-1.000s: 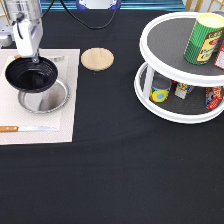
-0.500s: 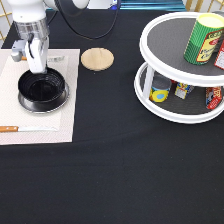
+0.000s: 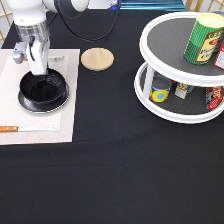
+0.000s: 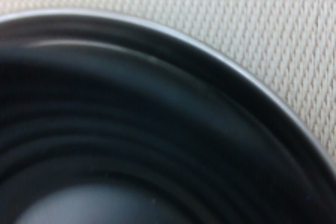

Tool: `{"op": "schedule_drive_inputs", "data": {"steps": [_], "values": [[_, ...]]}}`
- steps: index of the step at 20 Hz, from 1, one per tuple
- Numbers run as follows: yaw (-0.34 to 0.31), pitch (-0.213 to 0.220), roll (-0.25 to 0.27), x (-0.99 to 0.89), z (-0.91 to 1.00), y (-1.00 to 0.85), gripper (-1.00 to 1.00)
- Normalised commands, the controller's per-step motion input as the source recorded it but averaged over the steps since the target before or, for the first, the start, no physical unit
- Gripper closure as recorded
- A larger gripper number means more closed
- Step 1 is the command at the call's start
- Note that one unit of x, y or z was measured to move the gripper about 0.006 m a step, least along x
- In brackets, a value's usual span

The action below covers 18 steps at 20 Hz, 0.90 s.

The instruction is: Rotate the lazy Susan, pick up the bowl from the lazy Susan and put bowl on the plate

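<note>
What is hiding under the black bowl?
The bowl sits on the silver plate; only the plate's rim peeks out, its middle is covered. The gripper is at the bowl's rim. Under the plate lies a placemat.

The white Franka arm enters from the exterior view's top left corner and reaches straight down, wrist vertical. Its gripper (image 3: 37, 67) sits toward ten o'clock of the frame, pointing downward, with the pale fingers (image 3: 35, 60) hanging close together below the hand. The fingertips meet the twelve o'clock edge of the bowl (image 3: 42, 89); whether they clamp that rim or stand slightly parted cannot be made out.
</note>
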Motion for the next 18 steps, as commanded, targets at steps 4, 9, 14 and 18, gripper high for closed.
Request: {"op": "schedule_drive_inputs", "data": {"steps": [4, 9, 14, 18], "values": [[0.000, 0.055, 0.061, 0.19, 0.17, -0.01, -1.00], [0.000, 0.105, 0.014, 0.10, 0.86, 0.00, -1.00], [0.004, 0.068, 0.000, 0.00, 1.00, 0.03, -1.00], [0.014, 0.128, -0.001, -0.02, 1.00, 0.13, -1.00]]}}
